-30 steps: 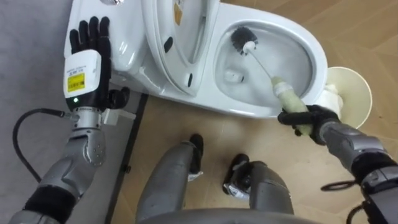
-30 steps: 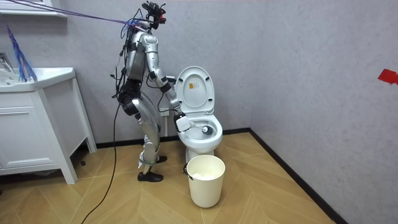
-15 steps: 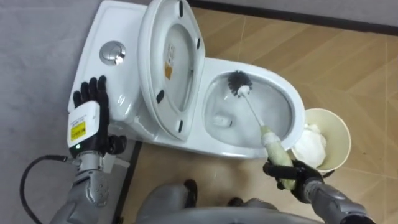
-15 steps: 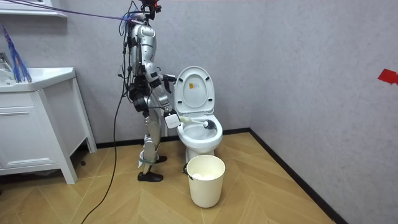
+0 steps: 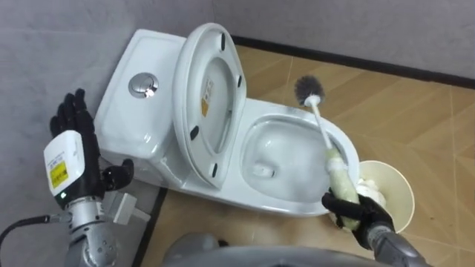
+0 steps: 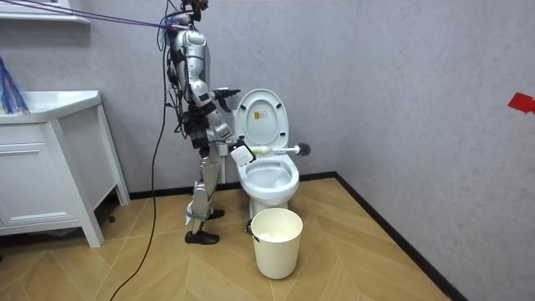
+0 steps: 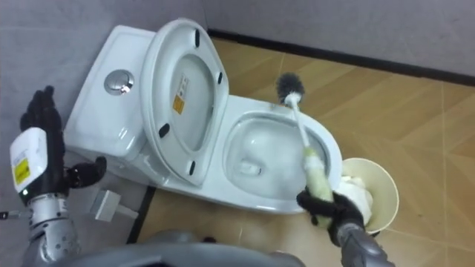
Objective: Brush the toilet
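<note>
The white toilet (image 5: 223,194) stands with its lid (image 5: 215,96) raised against the tank (image 5: 119,119). My right hand (image 5: 356,215) is shut on the cream grip of the toilet brush (image 5: 340,176). Its thin shaft slants up to the dark bristle head (image 5: 309,90), which hangs in the air above the bowl's far rim. In the room view the brush (image 6: 280,150) is held nearly level over the bowl. My left hand (image 5: 73,144) is raised beside the tank, open, with straight fingers and holding nothing.
A cream waste bin (image 5: 393,185) with crumpled paper inside stands on the wooden floor close to my right hand. A small white box (image 5: 122,208) lies by the toilet's base. A white sink cabinet (image 6: 46,176) stands at the room view's left.
The brush head has come up out of the bowl and now hangs over the far rim. The robot has straightened from its bend, and the eye view has shifted with it.
</note>
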Motion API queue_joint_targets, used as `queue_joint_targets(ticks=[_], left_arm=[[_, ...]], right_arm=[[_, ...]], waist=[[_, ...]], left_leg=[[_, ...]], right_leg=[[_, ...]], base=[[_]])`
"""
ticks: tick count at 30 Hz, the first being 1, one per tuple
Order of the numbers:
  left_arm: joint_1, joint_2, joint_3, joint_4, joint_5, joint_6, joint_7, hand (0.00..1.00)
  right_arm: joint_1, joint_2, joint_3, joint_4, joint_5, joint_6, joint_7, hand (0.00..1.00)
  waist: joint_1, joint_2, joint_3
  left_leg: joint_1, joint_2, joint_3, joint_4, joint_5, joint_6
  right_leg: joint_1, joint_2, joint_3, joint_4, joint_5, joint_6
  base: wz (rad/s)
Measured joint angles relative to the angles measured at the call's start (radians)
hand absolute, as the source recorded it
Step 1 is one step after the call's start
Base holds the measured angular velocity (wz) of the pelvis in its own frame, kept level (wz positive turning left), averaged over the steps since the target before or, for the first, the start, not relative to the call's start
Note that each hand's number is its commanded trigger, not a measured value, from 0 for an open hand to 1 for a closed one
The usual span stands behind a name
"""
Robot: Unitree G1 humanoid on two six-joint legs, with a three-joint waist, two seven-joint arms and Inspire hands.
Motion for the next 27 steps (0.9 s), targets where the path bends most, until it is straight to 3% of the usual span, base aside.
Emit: queue_joint_targets(ticks=[5, 6, 9, 12, 18, 20, 24, 27], left_arm=[[0.034, -0.03, 0.005, 0.001, -0.016, 0.0, -0.001, 0.0], [0.034, -0.038, 0.005, 0.002, -0.017, 0.0, -0.001, 0.0], [0.039, -0.057, 0.005, 0.037, -0.065, -0.009, -0.001, 0.0], [0.024, -0.065, 0.005, 0.156, -0.184, -0.03, -0.002, 0.0], [0.051, -0.071, 0.007, 0.403, -0.324, -0.034, -0.057, 0.0], [0.05, -0.072, 0.008, 0.498, -0.343, -0.021, -0.088, 0.0], [0.027, -0.088, 0.02, 0.631, -0.408, 0.047, -0.182, 0.0], [-0.008, -0.09, 0.055, 0.686, -0.439, 0.087, -0.251, 0.0]], right_arm=[[0.002, 0.001, -0.012, 0.0, 0.0, -0.006, -0.01, 1.0], [0.004, 0.002, -0.014, -0.001, 0.0, -0.007, -0.01, 1.0], [0.007, 0.007, -0.032, -0.001, 0.014, -0.007, -0.012, 1.0], [0.008, 0.009, -0.059, -0.001, 0.017, -0.008, -0.024, 1.0], [0.039, 0.02, -0.08, -0.049, 0.015, -0.008, -0.052, 1.0], [0.04, 0.02, -0.081, -0.055, 0.01, -0.008, -0.065, 1.0], [0.07, 0.021, -0.08, -0.053, -0.027, -0.008, -0.087, 1.0], [0.085, 0.021, -0.08, -0.023, -0.05, -0.007, -0.098, 1.0]], waist=[[-0.001, -0.013, 0.0007], [0.001, -0.013, -0.0032], [0.004, -0.016, -0.0032], [0.002, -0.022, 0.0013], [0.002, -0.026, -0.0014], [-0.004, -0.027, -0.0006], [-0.02, -0.025, 0.0], [-0.041, -0.02, 0.0078]], left_leg=[[0.026, -0.01, -0.016, -0.002, -0.004, -0.006], [0.029, -0.01, -0.017, -0.003, -0.004, -0.006], [0.048, -0.01, -0.017, -0.012, -0.004, -0.006], [0.057, -0.011, -0.013, -0.013, -0.007, -0.009], [0.082, -0.005, 0.015, -0.04, -0.01, -0.012], [0.088, -0.005, 0.021, -0.048, -0.01, -0.012], [0.098, 0.005, 0.036, -0.05, -0.016, -0.012], [0.121, 0.007, 0.052, -0.059, -0.017, -0.012]], right_leg=[[0.037, 0.01, -0.003, -0.017, 0.0, 0.001], [0.041, 0.008, -0.001, -0.027, 0.0, 0.001], [0.059, 0.009, -0.001, -0.029, 0.0, 0.001], [0.064, 0.01, 0.003, -0.033, 0.0, 0.001], [0.066, 0.016, 0.038, -0.041, 0.002, -0.001], [0.066, 0.016, 0.046, -0.042, 0.002, 0.0], [0.071, 0.016, 0.062, -0.037, 0.003, 0.001], [0.086, 0.02, 0.084, -0.038, 0.004, 0.001]], base=[[0.04], [0.05], [0.0], [-0.06], [-0.15], [-0.16], [-0.08], [-0.09]])
